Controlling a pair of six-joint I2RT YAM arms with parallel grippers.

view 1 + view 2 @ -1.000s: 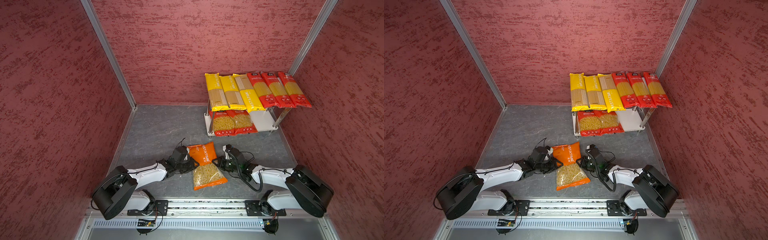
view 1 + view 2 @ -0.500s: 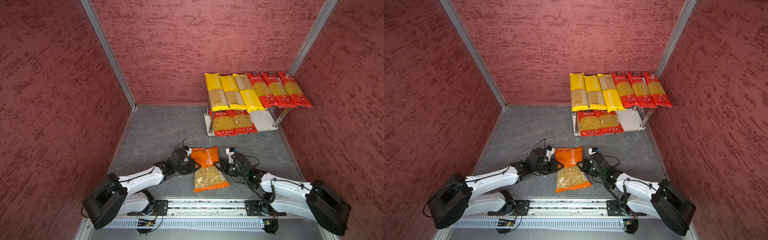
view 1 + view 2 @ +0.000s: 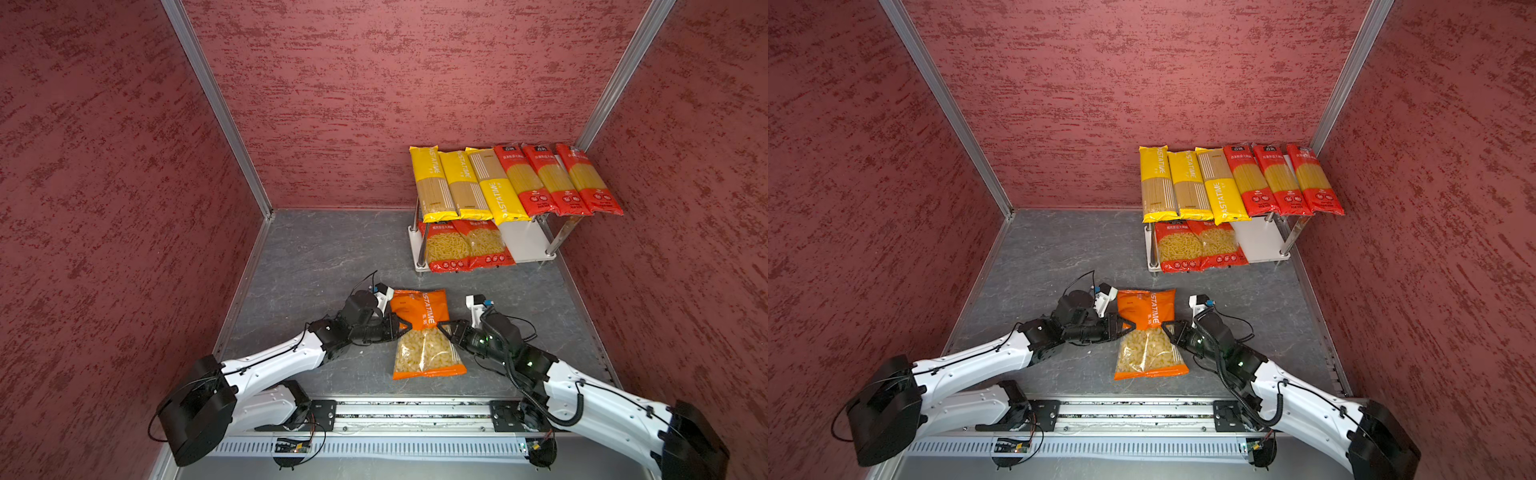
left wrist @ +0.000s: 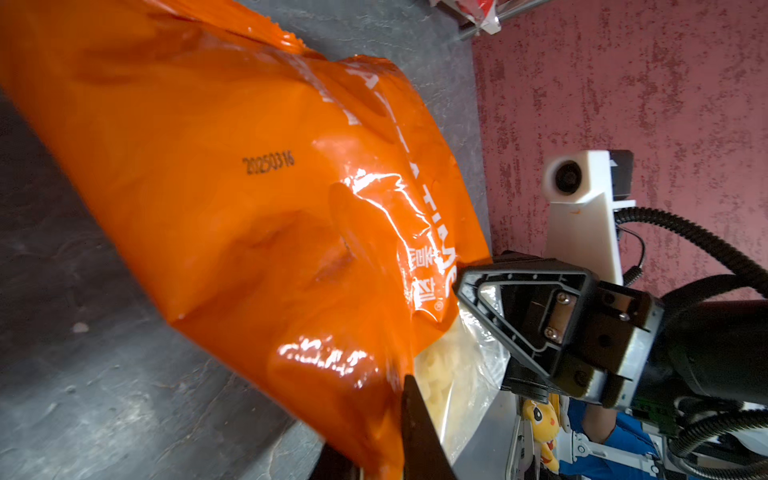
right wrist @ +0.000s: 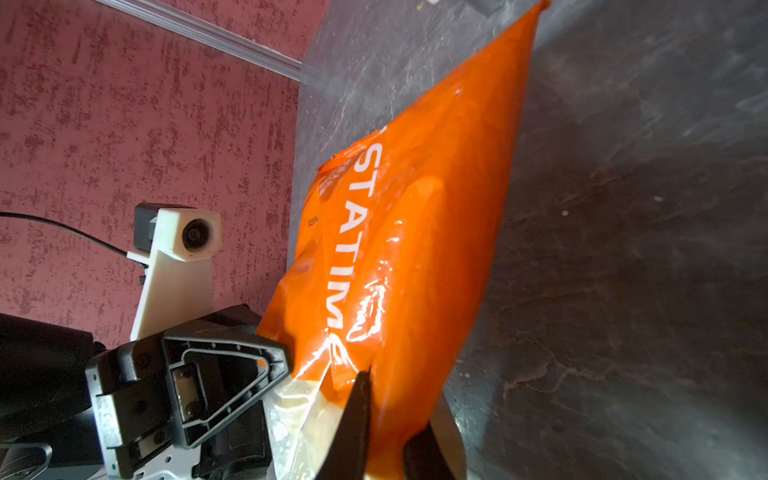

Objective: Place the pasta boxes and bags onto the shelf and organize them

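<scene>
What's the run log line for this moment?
step: two-arm pick | left gripper: shut on orange pasta bag | right gripper: shut on its opposite edge | shelf: eight packs loaded

Shelf [image 3: 524, 245] lower board was bare at right, two red packs [image 3: 465, 249] blocked its left, spaghetti packs [image 3: 511, 183] crowded the top, desk [image 3: 332, 257] before it lay open

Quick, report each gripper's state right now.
Left gripper: jaws closed on one side edge of the orange pasta bag.
Right gripper: jaws closed on the same bag's opposite side edge.
</scene>
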